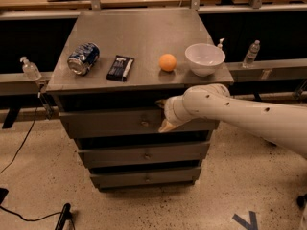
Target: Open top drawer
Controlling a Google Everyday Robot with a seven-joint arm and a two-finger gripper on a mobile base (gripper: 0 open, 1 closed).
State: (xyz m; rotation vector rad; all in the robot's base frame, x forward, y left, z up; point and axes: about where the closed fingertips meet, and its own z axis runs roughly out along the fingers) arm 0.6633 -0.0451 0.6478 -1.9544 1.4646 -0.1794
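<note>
The top drawer (105, 123) is the tallest grey metal front just under the cabinet top, with a small brassy knob (145, 123) at its centre. It looks closed or nearly closed. My gripper (159, 115) comes in from the right on a thick white arm and sits against the drawer front, just right of the knob. It is open, with one pale finger above and one below, and holds nothing. The two shorter drawer fronts (144, 155) lie below it.
On the cabinet top (139, 32) lie a crushed blue soda can (83, 58), a black flat packet (120, 67), an orange ball (167, 62) and a white bowl (205, 58). Bottles stand on the side rails (252, 53) (29, 68). A cable runs over the floor at the left.
</note>
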